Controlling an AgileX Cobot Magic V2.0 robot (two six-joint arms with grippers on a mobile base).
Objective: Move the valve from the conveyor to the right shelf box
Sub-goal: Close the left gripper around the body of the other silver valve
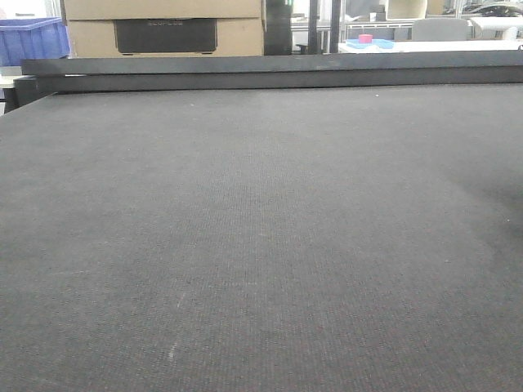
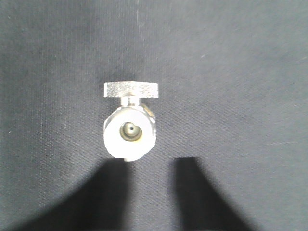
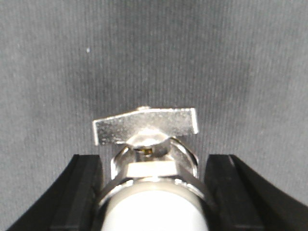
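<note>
1. Dark grey woven conveyor [image 1: 261,245] fills all three views. The front view shows no valve and no arm on the stretch it covers.
2. Right gripper [image 3: 153,159]: fingers bracket a metal valve [image 3: 151,183] closely on both sides, with the T-handle on top, beyond the fingertips. Can't tell whether they are pinching the body or just short of contact.
3. Also can't tell whether that valve sits on the belt or is lifted off it. Only belt texture shows behind it.
4. Left gripper [image 2: 150,161]: spread, holding nothing. A second valve [image 2: 130,132] lies on the belt just past the fingertips. It is nearer one finger than the other and not between them. Its port end faces the camera, handle on the far side.
5. Further out: dark rail [image 1: 270,73] along the far belt edge, with cardboard boxes [image 1: 163,28] and a blue bin [image 1: 33,39] beyond it. No shelf box shows in any view.
6. Progress, my read: early. The right arm is at the grasp stage at best. Lift, carry to the right shelf box and release are all left to do. The second valve looks untouched.
</note>
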